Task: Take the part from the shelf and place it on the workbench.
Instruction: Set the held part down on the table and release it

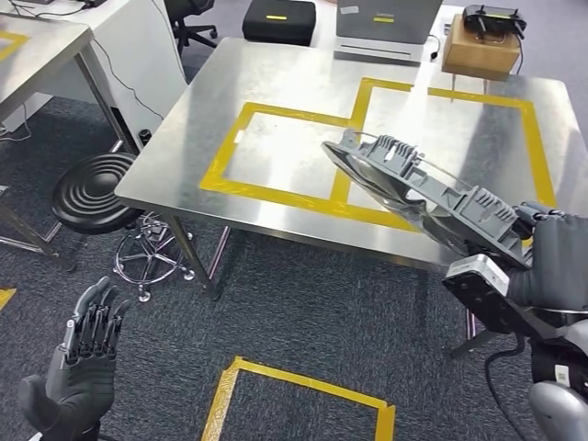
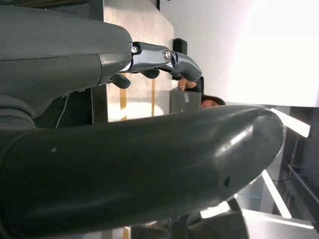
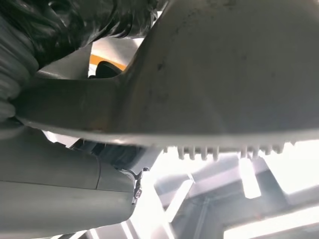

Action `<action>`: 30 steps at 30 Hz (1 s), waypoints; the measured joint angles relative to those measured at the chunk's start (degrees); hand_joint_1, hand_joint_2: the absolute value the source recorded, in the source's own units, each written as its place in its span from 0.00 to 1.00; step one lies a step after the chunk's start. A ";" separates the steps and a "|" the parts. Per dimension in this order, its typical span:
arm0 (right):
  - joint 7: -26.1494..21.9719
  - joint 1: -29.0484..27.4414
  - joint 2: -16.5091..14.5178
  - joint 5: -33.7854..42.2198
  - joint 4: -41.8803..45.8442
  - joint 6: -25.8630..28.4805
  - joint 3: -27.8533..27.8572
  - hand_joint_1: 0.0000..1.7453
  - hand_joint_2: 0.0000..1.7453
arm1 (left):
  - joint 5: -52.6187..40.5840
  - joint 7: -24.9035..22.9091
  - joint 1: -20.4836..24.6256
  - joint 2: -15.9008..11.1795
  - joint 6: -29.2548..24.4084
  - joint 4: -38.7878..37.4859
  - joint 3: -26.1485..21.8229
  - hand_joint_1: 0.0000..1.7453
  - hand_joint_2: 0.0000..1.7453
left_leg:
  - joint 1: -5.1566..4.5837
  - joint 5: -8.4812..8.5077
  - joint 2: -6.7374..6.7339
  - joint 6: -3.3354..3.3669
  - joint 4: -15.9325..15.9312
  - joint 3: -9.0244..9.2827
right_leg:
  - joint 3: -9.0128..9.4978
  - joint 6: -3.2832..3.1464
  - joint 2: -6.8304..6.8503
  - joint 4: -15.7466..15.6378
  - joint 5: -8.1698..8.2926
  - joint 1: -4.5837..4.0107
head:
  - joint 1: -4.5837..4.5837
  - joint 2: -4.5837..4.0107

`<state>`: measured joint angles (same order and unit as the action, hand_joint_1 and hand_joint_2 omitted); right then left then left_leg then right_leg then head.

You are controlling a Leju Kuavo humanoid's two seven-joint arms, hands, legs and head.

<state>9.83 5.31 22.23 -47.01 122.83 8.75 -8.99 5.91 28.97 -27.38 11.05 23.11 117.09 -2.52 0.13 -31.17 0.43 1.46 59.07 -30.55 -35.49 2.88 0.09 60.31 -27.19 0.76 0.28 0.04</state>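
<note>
Above workbench edge, part gripped by right robot hand

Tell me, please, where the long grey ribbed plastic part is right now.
In the head view, the long grey ribbed plastic part is at the right, held by the right hand over the steel workbench's near edge.

**Brushed steel, matt plastic, coarse carpet**

The silver metal workbench has a brushed, softly reflective top, marked with glossy yellow tape rectangles. The long grey ribbed plastic part, held by the black right hand, looks matt and moulded, with a glossy clear lens along it. The dark left hand has smooth, slightly shiny plastic fingers. The grey floor carpet is rough; the far brown cardboard box is dull
</note>
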 joint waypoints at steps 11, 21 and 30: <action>1.20 2.74 0.60 -0.38 -3.20 -1.52 0.77 1.00 1.00 | 0.11 -0.36 0.77 -0.08 0.07 -0.11 0.10 0.00 0.00 | 0.11 -0.95 -0.15 -1.13 13.08 -9.16 | 3.64 -2.33 -0.19 -1.16 -2.76 0.09 | 0.31 0.00; 2.76 5.89 1.74 -0.44 -7.51 -3.22 1.86 1.00 1.00 | 0.78 -0.49 1.90 -0.55 -0.87 -0.37 1.38 0.00 0.00 | -0.07 3.75 -0.03 1.32 -0.62 -3.34 | 1.47 0.52 -0.17 4.05 -6.83 0.23 | 0.07 0.00; 4.43 7.85 1.68 -4.62 -11.60 -3.73 0.75 1.00 1.00 | 2.37 0.11 4.21 -5.19 -3.56 -2.92 3.89 0.00 0.00 | -0.01 0.94 0.31 0.30 -0.38 -0.44 | -1.61 0.66 -0.07 0.03 1.51 0.31 | -0.19 0.00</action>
<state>14.26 13.15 23.92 -51.63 111.23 5.03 -8.25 8.27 29.08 -23.16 5.86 19.55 114.16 1.37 0.12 -30.23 0.73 1.76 58.68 -30.98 -37.10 3.53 0.02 60.34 -25.68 1.07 0.10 0.04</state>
